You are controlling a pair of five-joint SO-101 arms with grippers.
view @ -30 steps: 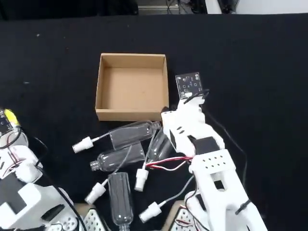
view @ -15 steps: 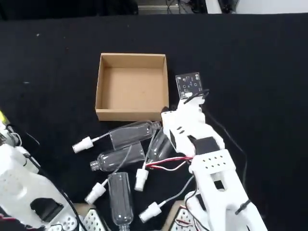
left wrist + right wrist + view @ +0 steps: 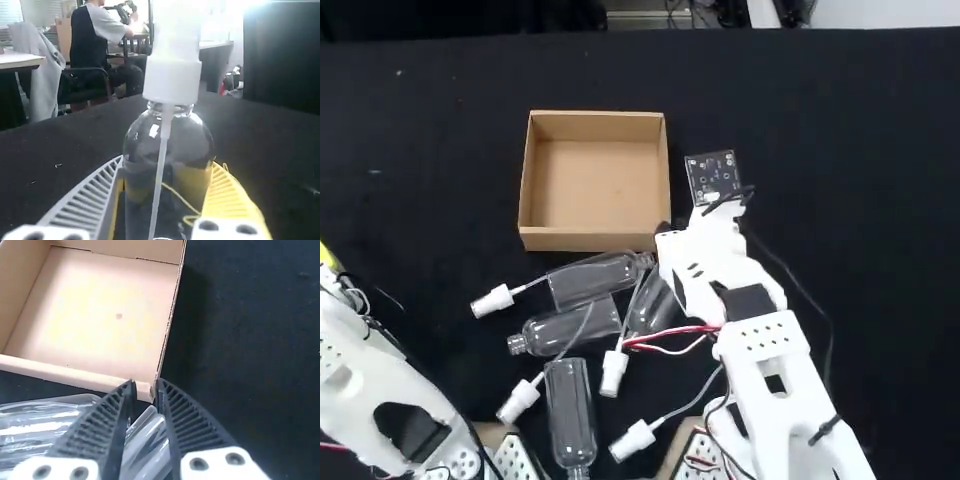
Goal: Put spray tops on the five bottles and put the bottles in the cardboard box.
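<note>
My left gripper is shut on a clear bottle that carries a white spray top, its dip tube hanging inside. That arm sits at the table's near left corner. My right gripper rests by the near right corner of the cardboard box, its jaws shut on nothing above a clear bottle that lies slanted under the arm. Three more clear bottles lie uncapped in front of the box. Several loose spray tops lie among them.
The box is empty and open-topped. A small dark circuit board beside its right wall is part of my right arm. Arm bases and cables crowd the near edge. Black cloth covers the table, with clear space on it at the far side and right.
My left arm has shifted a little, still holding its bottle over the table. The right arm and the things on the table have not moved.
</note>
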